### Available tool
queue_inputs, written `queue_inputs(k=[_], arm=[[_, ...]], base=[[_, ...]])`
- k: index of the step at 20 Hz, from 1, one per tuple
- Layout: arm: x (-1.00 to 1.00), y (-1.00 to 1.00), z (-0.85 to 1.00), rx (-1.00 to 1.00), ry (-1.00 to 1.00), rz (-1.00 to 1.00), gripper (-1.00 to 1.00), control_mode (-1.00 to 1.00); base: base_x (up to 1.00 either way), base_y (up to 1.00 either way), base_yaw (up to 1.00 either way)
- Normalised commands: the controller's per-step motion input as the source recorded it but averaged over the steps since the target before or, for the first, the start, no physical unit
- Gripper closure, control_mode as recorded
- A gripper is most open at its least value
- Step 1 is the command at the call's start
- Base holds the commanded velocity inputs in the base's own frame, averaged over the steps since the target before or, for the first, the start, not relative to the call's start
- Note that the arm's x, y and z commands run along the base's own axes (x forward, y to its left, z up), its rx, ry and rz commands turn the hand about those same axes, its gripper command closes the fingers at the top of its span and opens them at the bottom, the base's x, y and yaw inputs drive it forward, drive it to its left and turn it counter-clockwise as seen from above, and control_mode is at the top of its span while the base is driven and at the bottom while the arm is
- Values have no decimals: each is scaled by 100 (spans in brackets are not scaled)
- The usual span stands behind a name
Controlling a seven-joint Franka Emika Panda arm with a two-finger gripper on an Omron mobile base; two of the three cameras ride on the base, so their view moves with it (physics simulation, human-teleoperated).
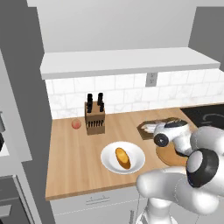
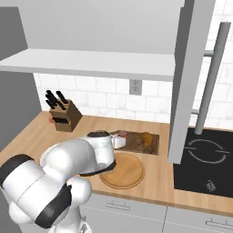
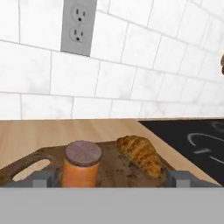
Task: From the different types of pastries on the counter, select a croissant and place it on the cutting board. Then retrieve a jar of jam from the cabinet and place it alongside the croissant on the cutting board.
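Note:
In the hand view the jar of jam (image 3: 82, 168), orange with a dark brown lid, stands upright on the dark cutting board (image 3: 111, 168). The brown ridged croissant (image 3: 140, 154) lies just to its right on the same board. My gripper (image 3: 113, 178) is open, with its fingertips (image 3: 43, 177) spread wide to either side of the jar and not touching it. From the base cameras the hand (image 1: 171, 132) hovers low over the cutting board (image 1: 146, 127) on the light-wood counter (image 1: 74, 162). The croissant (image 2: 146, 139) shows there beside the hand. The cabinet shelf (image 1: 127, 61) hangs above.
A golden roll (image 1: 123, 158) lies on a white plate (image 1: 135, 164). A round wooden plate (image 2: 123, 172) sits in front of the board. A knife block (image 1: 95, 116) and a pink fruit (image 1: 76, 124) stand at the back left. The black cooktop (image 2: 207, 161) lies to the right, with an outlet (image 3: 78, 24) on the tiled wall.

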Motion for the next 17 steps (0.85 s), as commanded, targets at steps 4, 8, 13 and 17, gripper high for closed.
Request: queue_inputs(k=[4, 8, 13, 17], arm=[[-74, 2, 84, 0, 32, 27, -100, -100], [-82, 0, 74, 0, 46, 39, -100, -100], [-100, 11, 34, 0, 31, 38, -100, -100], [-96, 35, 45, 0, 40, 30, -100, -100]], base=[[0, 0, 0], [0, 0, 0], [0, 0, 0], [0, 0, 0]])
